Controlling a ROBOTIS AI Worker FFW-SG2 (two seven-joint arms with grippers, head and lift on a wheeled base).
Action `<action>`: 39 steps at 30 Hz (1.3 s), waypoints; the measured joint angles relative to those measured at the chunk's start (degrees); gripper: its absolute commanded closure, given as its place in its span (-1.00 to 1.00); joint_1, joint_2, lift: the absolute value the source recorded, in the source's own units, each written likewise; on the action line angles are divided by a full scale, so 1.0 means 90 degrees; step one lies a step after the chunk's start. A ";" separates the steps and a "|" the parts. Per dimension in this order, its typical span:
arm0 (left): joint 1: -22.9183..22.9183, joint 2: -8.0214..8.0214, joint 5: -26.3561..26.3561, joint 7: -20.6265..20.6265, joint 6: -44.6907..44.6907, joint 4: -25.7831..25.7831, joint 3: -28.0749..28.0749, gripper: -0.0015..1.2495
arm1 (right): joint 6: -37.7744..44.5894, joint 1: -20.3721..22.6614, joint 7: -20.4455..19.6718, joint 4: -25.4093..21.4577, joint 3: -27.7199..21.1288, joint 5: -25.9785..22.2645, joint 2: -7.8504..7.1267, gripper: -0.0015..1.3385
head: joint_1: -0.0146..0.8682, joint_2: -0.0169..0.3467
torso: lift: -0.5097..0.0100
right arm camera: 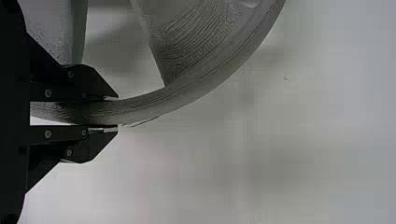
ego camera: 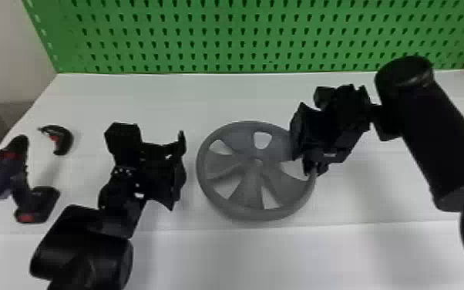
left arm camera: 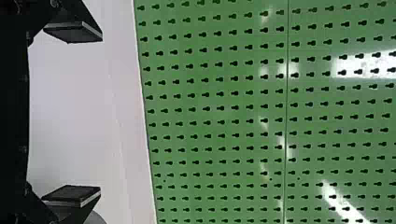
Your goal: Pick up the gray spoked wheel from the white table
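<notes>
The right gripper (right arm camera: 116, 112) had its 2 fingers drawn narrow on the gray spoked wheel (ego camera: 250, 193), 1 on the inner side of the rim and 1 on the outer; that hold was at the wheel's right side. The wheel was between the 2 arms, its spokes facing up; whether its underside touched the white table (ego camera: 212, 96) or was just above it, the views could not tell. The left gripper (left arm camera: 100, 114) stood wide and empty, left of the wheel and apart from it; farther left were a drill (ego camera: 2, 169) and, beyond its near end, a small curved tool (ego camera: 64, 140); a green pegboard (ego camera: 219, 34) rose at the far edge.

Of the task, the reach and the grasp looked done; what seemed to remain was a clear lift, or the rest of 1 if it had begun; held at 1 side only, the wheel might sag or twist as it rose.
</notes>
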 measured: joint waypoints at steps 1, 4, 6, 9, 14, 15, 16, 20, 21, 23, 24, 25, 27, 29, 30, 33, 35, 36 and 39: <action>0.0001 0.0000 0.0000 0.0000 0.0000 0.0000 0.0000 -0.79 | 0.0049 -0.0017 -0.0001 -0.0015 -0.0004 0.0004 -0.0004 0.55 | 0.77 -0.71 | 0.55; 0.0006 0.0000 0.0000 0.0000 0.0000 0.0000 0.0006 -0.79 | 0.0151 -0.0052 -0.0002 -0.0055 -0.0008 0.0008 -0.0010 0.55 | 0.77 -0.71 | 0.55; 0.0007 0.0000 0.0000 0.0000 0.0000 0.0000 0.0008 -0.79 | 0.0185 -0.0064 -0.0002 -0.0071 -0.0008 0.0008 -0.0010 0.55 | 0.77 -0.71 | 0.55; 0.0006 0.0000 0.0000 0.0000 0.0000 0.0000 0.0006 -0.79 | 0.0198 -0.0069 0.0000 -0.0079 -0.0009 0.0003 -0.0010 0.55 | 0.77 -0.71 | 0.55; 0.0009 0.0000 0.0001 0.0000 0.0000 0.0000 0.0010 -0.79 | 0.0186 -0.0057 0.0000 -0.0086 -0.0034 -0.0022 -0.0011 0.55 | 0.77 -0.71 | 0.55; 0.0014 0.0000 0.0001 0.0000 0.0000 0.0000 0.0014 -0.79 | 0.0181 -0.0050 0.0000 -0.0089 -0.0039 -0.0025 -0.0011 0.55 | 0.77 -0.71 | 0.55; 0.0016 0.0000 0.0001 0.0000 0.0000 0.0000 0.0016 -0.79 | 0.0177 -0.0047 0.0000 -0.0093 -0.0042 -0.0026 -0.0011 0.55 | 0.77 -0.71 | 0.55; 0.0019 0.0000 0.0002 0.0000 0.0000 0.0000 0.0018 -0.79 | 0.0154 -0.0043 0.0001 -0.0122 -0.0053 -0.0026 -0.0013 0.55 | 0.77 -0.71 | 0.55; 0.0018 0.0000 0.0002 0.0000 0.0000 0.0000 0.0018 -0.79 | 0.0139 -0.0041 -0.0001 -0.0137 -0.0059 -0.0024 -0.0017 0.55 | 0.77 -0.71 | 0.55; 0.0015 0.0000 0.0002 0.0000 0.0000 0.0000 0.0017 -0.79 | 0.0096 -0.0032 -0.0004 -0.0186 -0.0076 0.0006 -0.0028 0.55 | 0.77 -0.71 | 0.55; 0.0013 0.0000 0.0002 0.0000 0.0000 0.0000 0.0018 -0.79 | 0.0066 -0.0022 -0.0004 -0.0221 -0.0088 0.0034 -0.0034 0.55 | 0.77 -0.71 | 0.55; 0.0012 0.0000 0.0002 0.0000 0.0000 0.0000 0.0018 -0.79 | 0.0030 -0.0008 -0.0002 -0.0261 -0.0106 0.0069 -0.0041 0.55 | 0.77 -0.71 | 0.55; 0.0011 0.0000 0.0001 0.0000 0.0000 0.0000 0.0019 -0.79 | -0.0093 0.0047 0.0003 -0.0404 -0.0187 0.0171 -0.0060 0.55 | 0.77 -0.71 | 0.55; 0.0011 0.0000 0.0002 0.0000 0.0000 0.0000 0.0022 -0.79 | -0.0215 0.0110 0.0005 -0.0544 -0.0266 0.0223 -0.0080 0.55 | 0.77 -0.71 | 0.55; 0.0011 0.0000 0.0004 0.0000 0.0000 0.0000 0.0023 -0.79 | -0.0281 0.0150 0.0005 -0.0633 -0.0306 0.0238 -0.0094 0.55 | 0.77 -0.71 | 0.55; 0.0013 0.0000 0.0009 0.0000 0.0000 0.0000 0.0030 -0.79 | -0.0545 0.0321 0.0005 -0.1075 -0.0428 0.0260 -0.0166 0.55 | 0.77 -0.71 | 0.55; 0.0016 0.0000 0.0014 0.0000 0.0000 0.0000 0.0035 -0.79 | -0.0698 0.0435 0.0005 -0.1382 -0.0508 0.0265 -0.0204 0.55 | 0.77 -0.71 | 0.55; 0.0018 0.0000 0.0016 0.0000 0.0000 0.0000 0.0037 -0.79 | -0.0810 0.0520 0.0009 -0.1609 -0.0564 0.0272 -0.0226 0.55 | 0.77 -0.71 | 0.55; 0.0020 0.0000 0.0025 0.0000 0.0000 0.0000 0.0040 -0.79 | -0.1106 0.0729 0.0418 -0.2157 -0.0639 0.0453 -0.0278 0.55 | 0.77 -0.71 | 0.55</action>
